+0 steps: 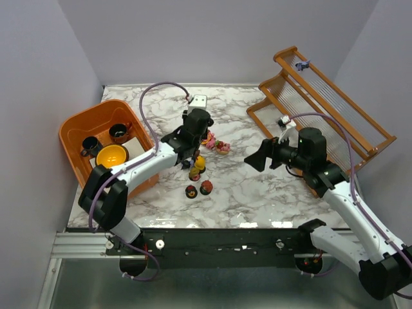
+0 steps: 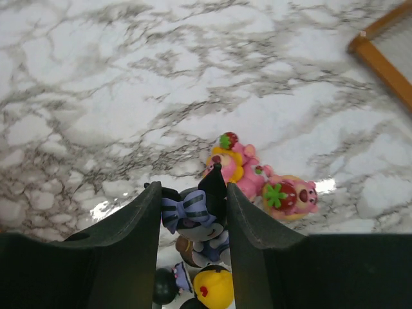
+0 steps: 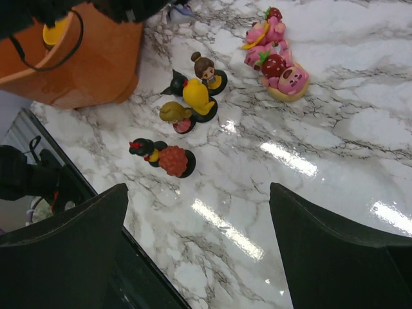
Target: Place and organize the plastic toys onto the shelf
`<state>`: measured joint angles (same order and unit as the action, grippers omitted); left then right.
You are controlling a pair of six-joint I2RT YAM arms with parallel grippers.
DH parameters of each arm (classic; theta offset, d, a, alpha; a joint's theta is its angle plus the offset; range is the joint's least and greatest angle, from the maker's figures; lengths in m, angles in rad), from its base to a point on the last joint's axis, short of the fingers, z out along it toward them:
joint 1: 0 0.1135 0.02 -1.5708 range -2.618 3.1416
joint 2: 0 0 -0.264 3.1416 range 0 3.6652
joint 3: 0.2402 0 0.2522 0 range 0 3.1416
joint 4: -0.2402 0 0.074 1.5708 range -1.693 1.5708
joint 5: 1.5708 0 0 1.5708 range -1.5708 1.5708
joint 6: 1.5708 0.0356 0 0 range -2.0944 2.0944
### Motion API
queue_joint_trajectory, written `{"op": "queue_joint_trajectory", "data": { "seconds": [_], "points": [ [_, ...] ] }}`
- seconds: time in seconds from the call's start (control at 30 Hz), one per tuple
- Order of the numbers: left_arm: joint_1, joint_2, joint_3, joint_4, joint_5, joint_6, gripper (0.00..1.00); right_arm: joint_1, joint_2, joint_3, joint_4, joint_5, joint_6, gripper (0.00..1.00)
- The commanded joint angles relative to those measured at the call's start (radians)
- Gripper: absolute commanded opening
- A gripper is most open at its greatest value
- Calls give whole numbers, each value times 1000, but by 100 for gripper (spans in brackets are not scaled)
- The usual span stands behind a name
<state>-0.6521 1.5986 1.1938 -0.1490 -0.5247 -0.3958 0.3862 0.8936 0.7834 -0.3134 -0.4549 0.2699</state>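
Left claw point(image 2: 193, 196): fingers pressed to both sides of a purple-black toy point(image 2: 188, 217) with a bow, clamped on it. Whether it is clear of the bench point(image 1: 244, 193) cannot be told. Other toys point(image 1: 198, 179) stand just below the claw, pink toys point(image 2: 261, 183) just beside.

Right claw point(image 1: 257, 158): fingers wide apart, holding nothing.

The shelf point(image 1: 328, 109) lies well apart to the right and rear of the left claw. The right arm is nearer to it, standing between.
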Motion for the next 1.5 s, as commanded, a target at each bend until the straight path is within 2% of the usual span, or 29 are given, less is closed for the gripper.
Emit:
{"op": "queue_joint_trajectory", "data": {
  "seconds": [0.0, 0.33, 0.67, 1.0, 1.3, 1.47],
  "points": [
    [-64, -140, -131, 317, 72, 273, 28, 5, 30, 88, -24, -19, 51, 97],
    [-181, -298, -272, 448, 259, 452, 28, 3, 90, 214, -85, 21, 106, 96],
    [-355, -325, -263, 462, 239, 638, 29, -1, 120, 326, -162, 64, 106, 94],
    [-446, -281, -221, 485, 215, 709, 30, -6, 163, 361, -182, 19, 88, 79],
    [-466, -246, -194, 489, 235, 716, 30, -6, 206, 338, -158, -76, 69, 66],
    [-468, -224, -183, 496, 238, 718, 30, -6, 235, 349, -176, -132, 46, 61]
  ]
}}
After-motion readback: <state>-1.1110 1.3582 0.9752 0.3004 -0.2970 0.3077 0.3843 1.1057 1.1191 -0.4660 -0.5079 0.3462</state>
